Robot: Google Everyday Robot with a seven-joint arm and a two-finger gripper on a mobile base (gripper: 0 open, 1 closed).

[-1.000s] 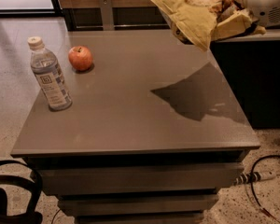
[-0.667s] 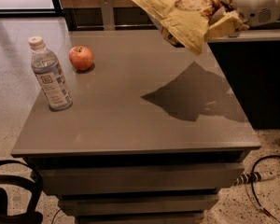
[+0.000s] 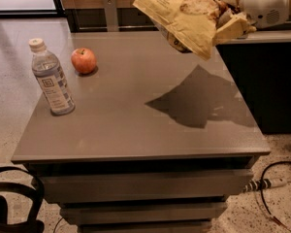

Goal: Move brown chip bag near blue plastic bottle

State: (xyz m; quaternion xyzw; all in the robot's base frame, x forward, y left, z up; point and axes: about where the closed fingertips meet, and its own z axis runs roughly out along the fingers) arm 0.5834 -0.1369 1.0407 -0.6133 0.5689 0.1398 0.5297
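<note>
Your hand (image 3: 229,14) is up top right, clamped on the brown chip bag (image 3: 184,21), which hangs over the grey counter (image 3: 136,125) and casts a shadow (image 3: 199,103). The blue plastic bottle (image 3: 52,79) stands far left, near an apple (image 3: 83,60). Speckled floor (image 3: 9,120), cable (image 3: 276,198) lower right.

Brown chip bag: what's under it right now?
The brown chip bag hangs from the gripper, top right; under it, bare table and its shadow. It hides the table's far right corner.
</note>
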